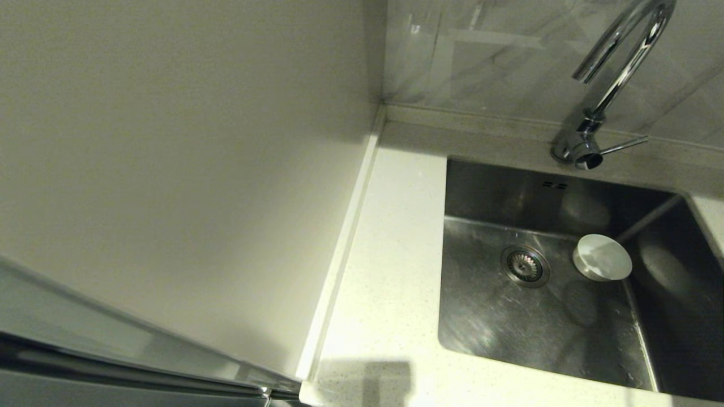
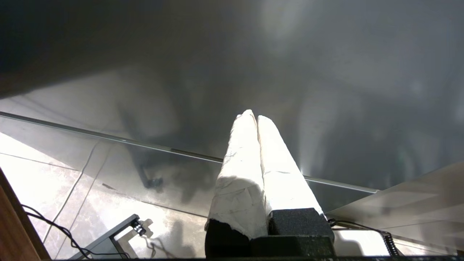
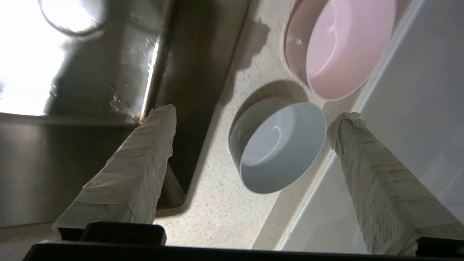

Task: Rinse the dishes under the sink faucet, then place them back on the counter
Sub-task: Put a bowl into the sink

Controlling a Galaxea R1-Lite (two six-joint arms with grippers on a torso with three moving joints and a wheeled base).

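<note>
With the white bowl sitting in the sink just beside the drain, the step in hand looks like fetching the next dish: the right gripper hangs spread wide and empty over the blue-grey bowl. That bowl stands upright on the counter, mouth up, round with no long axis, between the sink's edge and the pink bowl. The next move probably calls for lowering one finger inside the rim and one outside, then pinching; the left gripper is parked away from the sink, fingers pressed together.

The faucet arch and pink bowl are cut off at the frame edge.
</note>
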